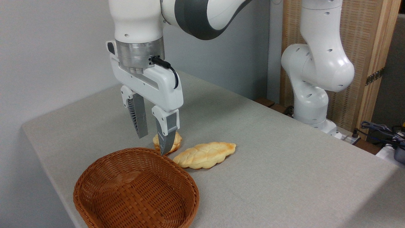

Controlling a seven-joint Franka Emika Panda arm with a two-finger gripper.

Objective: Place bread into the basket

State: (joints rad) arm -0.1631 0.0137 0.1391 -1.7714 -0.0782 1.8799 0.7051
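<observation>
We find the gripper (153,144) spread wide and holding nothing, hanging high above the basket. One finger (166,136) covers part of the bun. The bread lies on the table (284,158) just behind the basket's (136,190) far rim, outside it. The long loaf (205,154) lies just right of the bread, near the same rim. The basket sits at the table's near edge. Right of the loaf we see bare cloth.
</observation>
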